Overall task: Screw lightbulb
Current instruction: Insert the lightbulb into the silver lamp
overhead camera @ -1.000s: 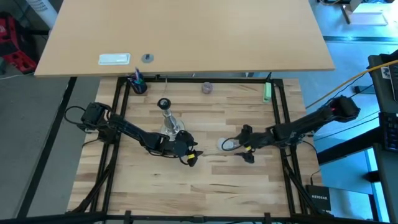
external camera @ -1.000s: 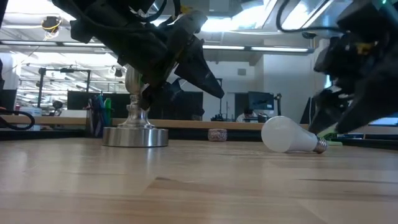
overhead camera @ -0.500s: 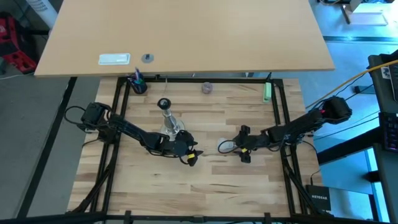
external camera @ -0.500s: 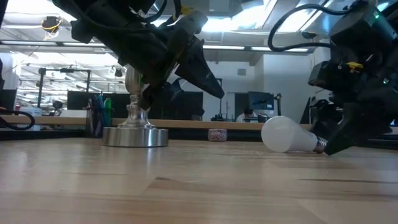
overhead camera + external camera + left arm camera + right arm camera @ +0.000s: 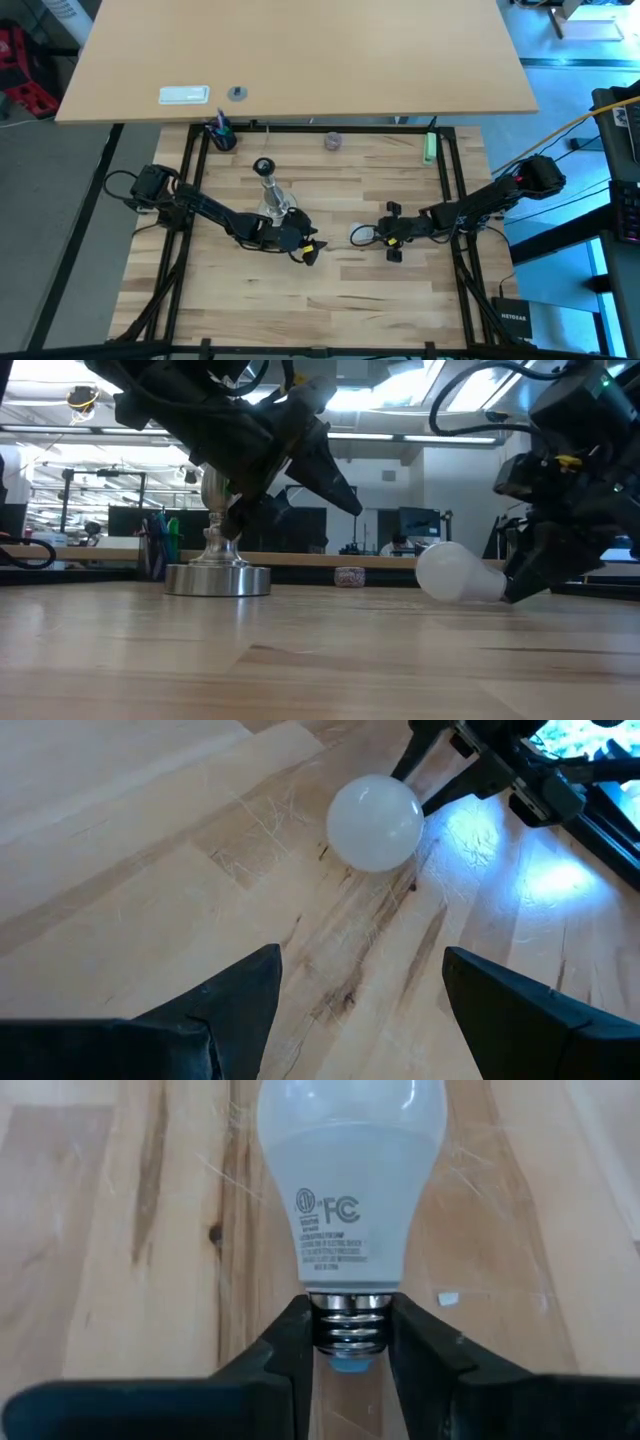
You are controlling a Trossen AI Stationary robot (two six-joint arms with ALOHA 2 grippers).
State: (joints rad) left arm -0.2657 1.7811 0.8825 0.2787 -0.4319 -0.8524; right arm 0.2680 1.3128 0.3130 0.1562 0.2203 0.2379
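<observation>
Barely begun: the right pincer has only just clamped the lightbulb by its threaded base as it lies mid-surface, while the left pincer, fingers spread and empty, waits beside the stand, so lifting and screwing remain.

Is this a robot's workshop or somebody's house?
Probably a robot lab or workshop, not a house. Two robot arms work over a framed wooden table, and the low view shows rows of computer screens and long ceiling lights behind it.
</observation>
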